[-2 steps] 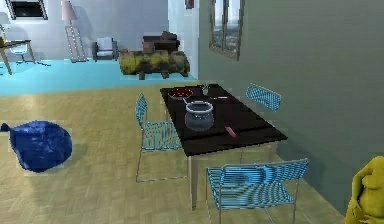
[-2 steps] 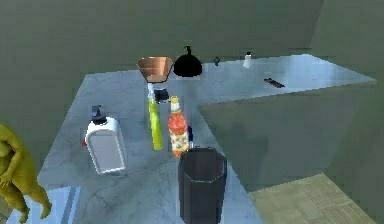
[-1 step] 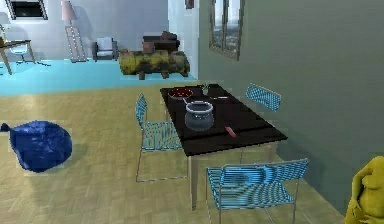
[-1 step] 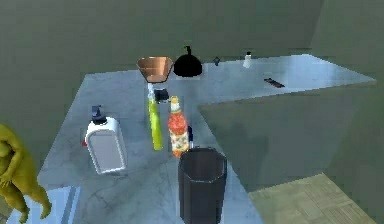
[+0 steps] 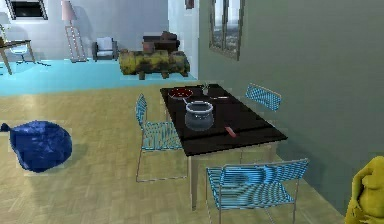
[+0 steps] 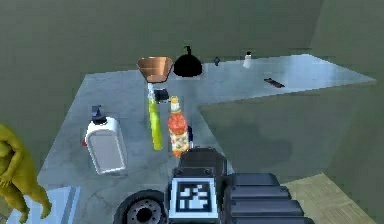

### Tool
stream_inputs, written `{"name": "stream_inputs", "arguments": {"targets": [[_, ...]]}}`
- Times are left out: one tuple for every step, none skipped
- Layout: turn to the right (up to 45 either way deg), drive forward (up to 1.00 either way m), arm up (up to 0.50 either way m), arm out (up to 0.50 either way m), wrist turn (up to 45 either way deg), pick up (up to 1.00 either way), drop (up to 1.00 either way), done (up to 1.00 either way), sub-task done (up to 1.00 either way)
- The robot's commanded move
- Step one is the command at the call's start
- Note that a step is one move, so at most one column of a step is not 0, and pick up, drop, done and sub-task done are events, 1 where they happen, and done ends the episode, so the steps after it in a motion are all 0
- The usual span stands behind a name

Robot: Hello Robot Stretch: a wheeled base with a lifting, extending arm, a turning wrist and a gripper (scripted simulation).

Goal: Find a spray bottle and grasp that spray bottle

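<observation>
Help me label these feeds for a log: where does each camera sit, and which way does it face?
Forward view: on the robot, facing ahead and slightly down at a dark dining table with blue chairs.
Arm side view: on the robot's body, facing out sideways at a grey counter with bottles; the arm rises from the bottom edge.
Shared: the yellow figure at adjoining edges.

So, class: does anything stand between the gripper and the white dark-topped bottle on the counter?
Probably yes. An orange bottle and a tall green bottle stand close by the gripper, on the side toward the white bottle, all on the grey counter.
</observation>
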Motion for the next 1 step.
{"name": "stream_inputs", "arguments": {"targets": [[0.0,0.0,0.0,0.26,0.0,0.0,0.0,0.0,0.0]]}}
